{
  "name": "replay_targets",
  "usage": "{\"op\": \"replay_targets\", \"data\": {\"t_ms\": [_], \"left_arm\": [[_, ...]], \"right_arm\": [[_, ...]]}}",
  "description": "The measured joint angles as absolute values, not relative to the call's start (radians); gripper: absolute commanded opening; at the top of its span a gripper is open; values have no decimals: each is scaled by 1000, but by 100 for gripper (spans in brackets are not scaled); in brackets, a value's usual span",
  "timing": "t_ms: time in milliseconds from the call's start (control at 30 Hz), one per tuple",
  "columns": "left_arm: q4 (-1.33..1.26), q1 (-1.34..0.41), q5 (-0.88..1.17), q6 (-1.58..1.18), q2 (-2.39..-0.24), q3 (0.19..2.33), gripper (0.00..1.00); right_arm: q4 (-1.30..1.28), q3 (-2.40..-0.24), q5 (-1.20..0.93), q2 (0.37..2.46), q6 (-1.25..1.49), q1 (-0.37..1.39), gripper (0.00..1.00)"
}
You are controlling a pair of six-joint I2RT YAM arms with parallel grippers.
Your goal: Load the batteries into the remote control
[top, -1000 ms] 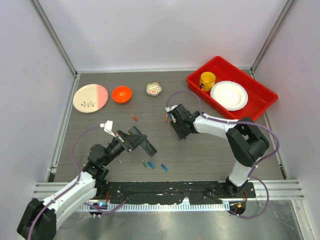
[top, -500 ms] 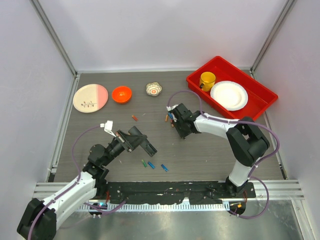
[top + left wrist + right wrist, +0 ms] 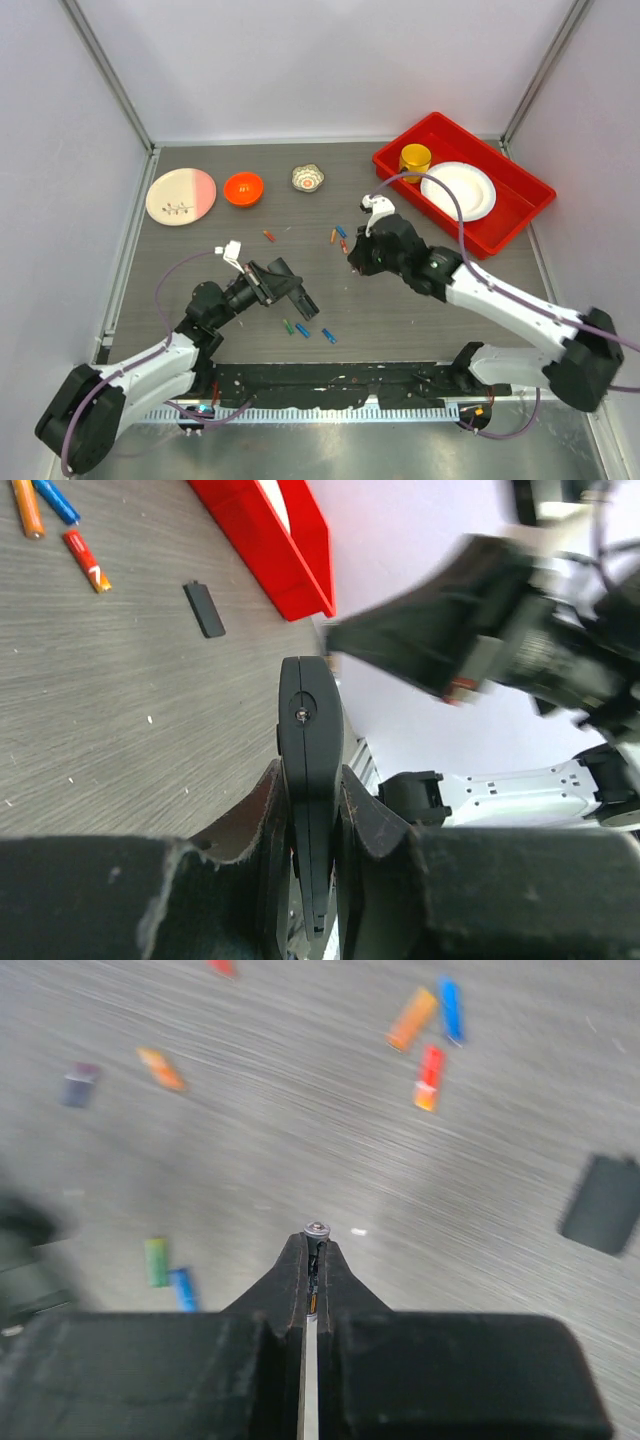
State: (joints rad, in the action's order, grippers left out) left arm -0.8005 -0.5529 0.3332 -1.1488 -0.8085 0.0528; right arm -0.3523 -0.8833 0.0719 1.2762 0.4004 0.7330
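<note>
Green and blue batteries [image 3: 302,330] lie loose nearest the bases, just right of the left gripper [image 3: 312,815], whose fingers [image 3: 262,825] pinch the remote control [image 3: 308,710] edge-on. Farther right, the right gripper [image 3: 314,1260] is clamped on one battery [image 3: 317,1228], its tip showing.

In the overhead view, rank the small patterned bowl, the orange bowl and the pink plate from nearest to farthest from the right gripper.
From the right gripper, shut on a battery:
1. Patterned bowl, back, slightly left.
2. Orange bowl, farther left.
3. Pink plate, far left edge.
</note>
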Motion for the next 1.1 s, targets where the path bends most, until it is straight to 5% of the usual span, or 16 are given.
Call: {"op": "replay_targets", "data": {"t_ms": [200,600,1100], "left_arm": [[-890,-596,351,-1155,-954,113,0],[-1237,-618,413,-1289,-1430,213,0],[-1288,-627,463,-1382,-1468,282,0]], "right_arm": [[-310,-886,193,1015,452,985,1],[-311,-826,300,961,439,1147,1],[-184,-780,434,1052,383,1239,1]]}}
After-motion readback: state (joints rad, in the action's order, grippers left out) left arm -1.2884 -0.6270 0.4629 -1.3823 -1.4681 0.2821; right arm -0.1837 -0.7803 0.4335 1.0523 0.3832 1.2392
